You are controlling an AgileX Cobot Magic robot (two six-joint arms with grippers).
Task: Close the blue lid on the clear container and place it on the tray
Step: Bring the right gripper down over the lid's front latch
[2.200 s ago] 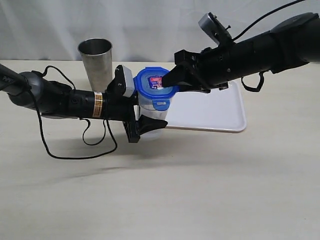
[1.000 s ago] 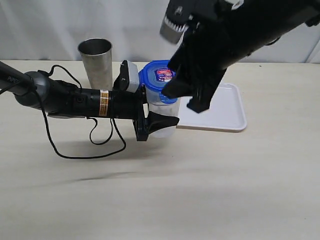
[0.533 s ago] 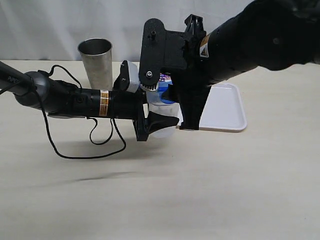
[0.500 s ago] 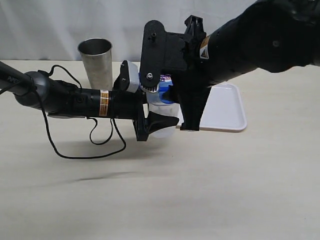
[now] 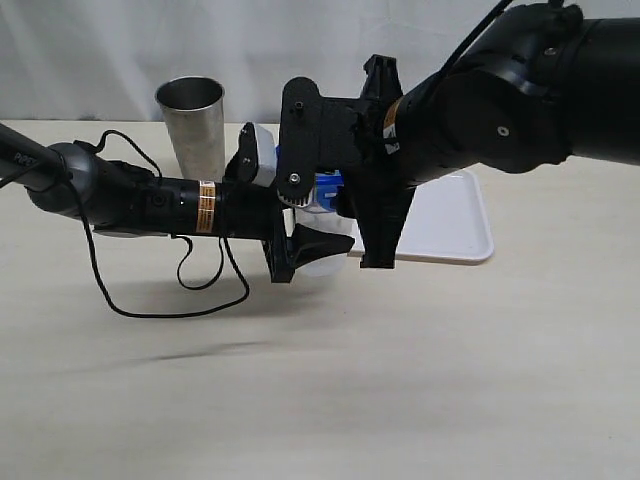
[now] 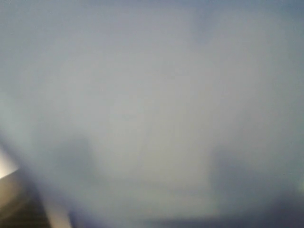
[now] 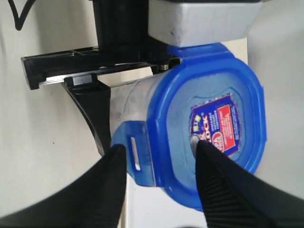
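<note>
Blue lid on clear container, clamped by left gripper, right gripper spread above, tumbler behind, tray beside

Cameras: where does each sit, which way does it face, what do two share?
Exterior view: off the arms, facing across the table; left arm and right arm show.
Left wrist view: on the left arm; only blur.
Right wrist view: on the right arm, looking down onto the blue lid; own jaws show.
Shared: exterior and right wrist show the lid.
</note>
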